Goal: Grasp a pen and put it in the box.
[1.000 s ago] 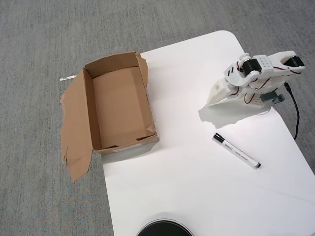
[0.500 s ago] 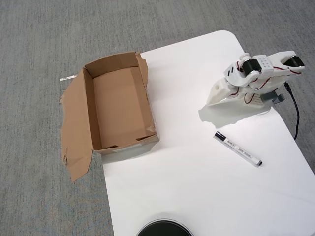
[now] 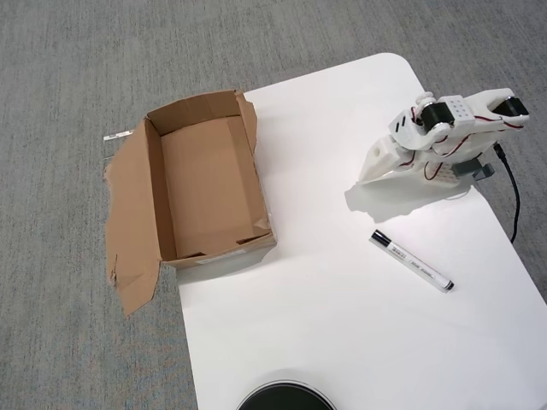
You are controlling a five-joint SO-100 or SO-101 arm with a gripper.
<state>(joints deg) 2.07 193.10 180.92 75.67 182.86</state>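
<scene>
The pen (image 3: 411, 260), a slim white marker with its black cap at the upper left end, lies at a slant on the white table (image 3: 325, 316), right of centre. The brown cardboard box (image 3: 155, 192) stands open and empty at the table's left edge, with a torn flap flattened out to its left. My gripper (image 3: 371, 175) rests at the upper right, tip pointing down-left onto the table, above the pen and apart from it. Its jaws lie together with nothing between them.
The folded white arm (image 3: 457, 120) sits at the table's right edge with a black cable (image 3: 514, 201) running down beside it. A black round object (image 3: 285, 398) shows at the bottom edge. Grey carpet surrounds the table.
</scene>
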